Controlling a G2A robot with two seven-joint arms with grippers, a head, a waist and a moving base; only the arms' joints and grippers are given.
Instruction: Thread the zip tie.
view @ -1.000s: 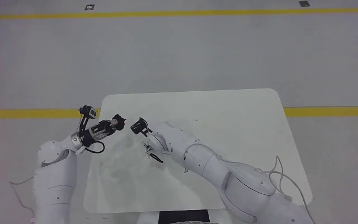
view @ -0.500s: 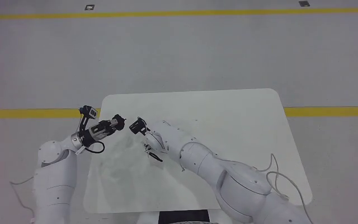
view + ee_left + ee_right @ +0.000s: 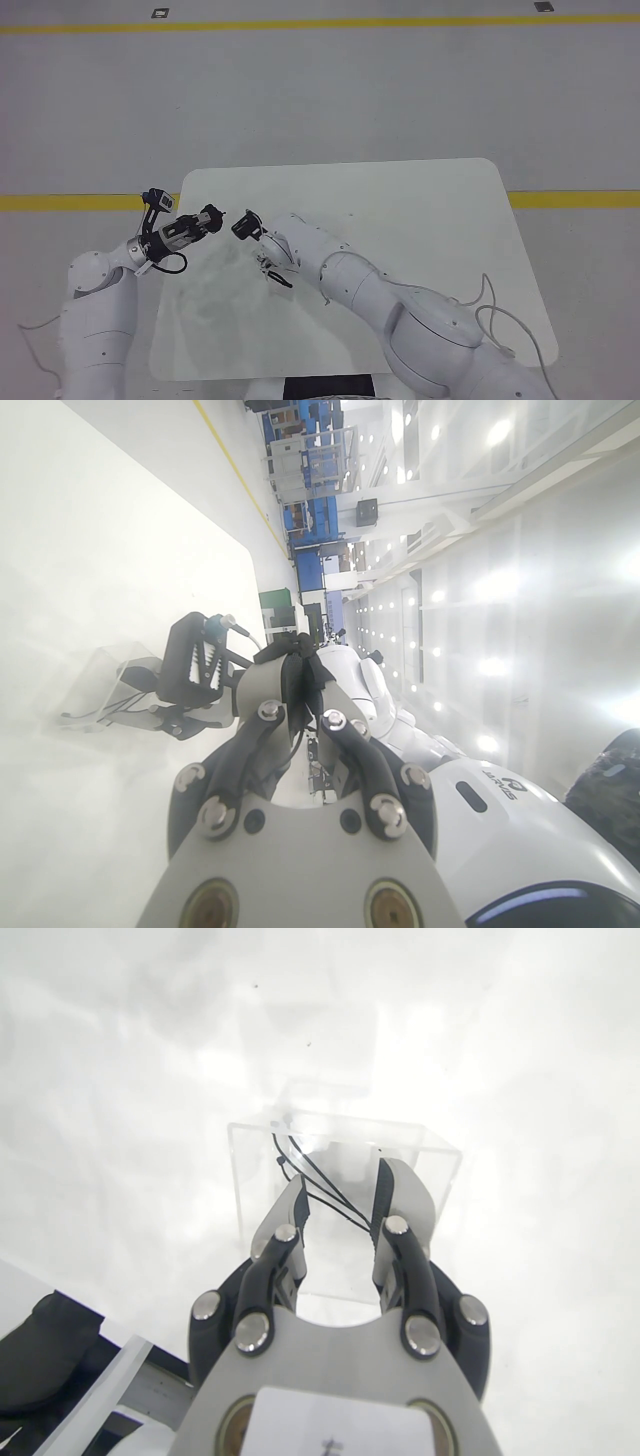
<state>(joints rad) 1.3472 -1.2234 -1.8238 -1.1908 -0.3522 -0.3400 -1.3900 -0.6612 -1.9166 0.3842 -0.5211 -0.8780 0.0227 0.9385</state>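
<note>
**Fetching stage of the zip-tie task.** The white table (image 3: 420, 200) is shown with both arms over its left part. The step in hand is judged to be the taking of a tie from its container; the threading itself is not yet begun, so the task is taken to be at an early stage.

The left gripper (image 3: 212, 217) is held above the table near its left edge, just beside the wrist of the right arm. It is clenched.

The right gripper (image 3: 342, 1175) is pointed down into a clear box (image 3: 235, 1188) and is released, its jaws only partly spread with nothing grasped. Its tips are seen inside the walls of the box.

The clear box is set on the table, open at the top. Several thin black zip ties (image 3: 325, 1195) are contained in it. They are laid slantwise from one far corner of the box, and they pass between the spread jaws toward one pad.

The next move is judged to call for a closing of the jaws on a single tie, followed by a lift clear of the walls. Because the strands are thin and lie close together, more than one may be caught, or all may be missed.
</note>
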